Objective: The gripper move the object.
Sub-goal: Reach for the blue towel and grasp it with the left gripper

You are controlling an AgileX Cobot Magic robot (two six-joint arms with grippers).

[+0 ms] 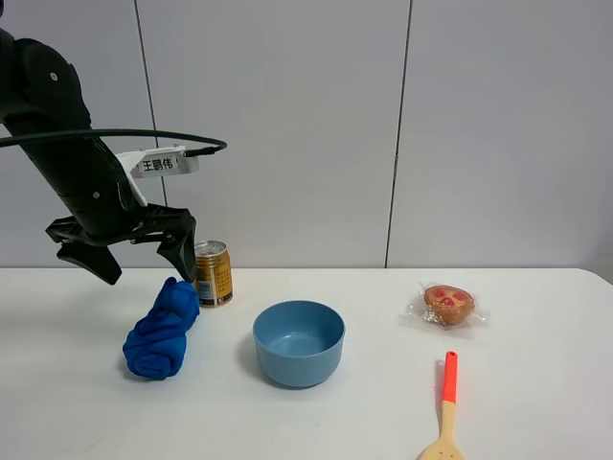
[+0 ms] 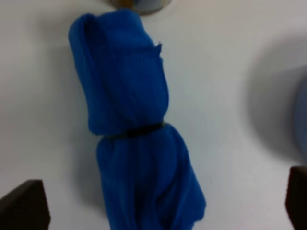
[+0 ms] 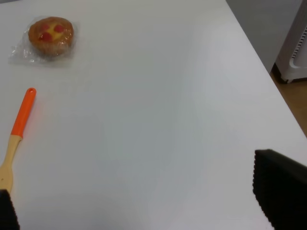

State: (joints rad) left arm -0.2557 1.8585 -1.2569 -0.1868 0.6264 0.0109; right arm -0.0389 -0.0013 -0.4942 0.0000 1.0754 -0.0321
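A blue rolled towel (image 1: pixel 161 331), bound with a dark band, lies on the white table at the left. It fills the middle of the left wrist view (image 2: pixel 129 143). My left gripper (image 1: pixel 139 259) hangs open just above the towel's far end, empty. In the left wrist view the gripper (image 2: pixel 160 206) has one fingertip on each side of the towel, not touching it. My right gripper (image 3: pixel 144 206) is open and empty over bare table. It is out of the exterior high view.
A gold can (image 1: pixel 213 273) stands right behind the towel. A blue bowl (image 1: pixel 298 341) sits at the centre. A wrapped bun (image 1: pixel 448 305) and an orange-handled wooden spatula (image 1: pixel 445 402) lie at the right, also seen in the right wrist view: bun (image 3: pixel 50 32), spatula (image 3: pixel 17 132).
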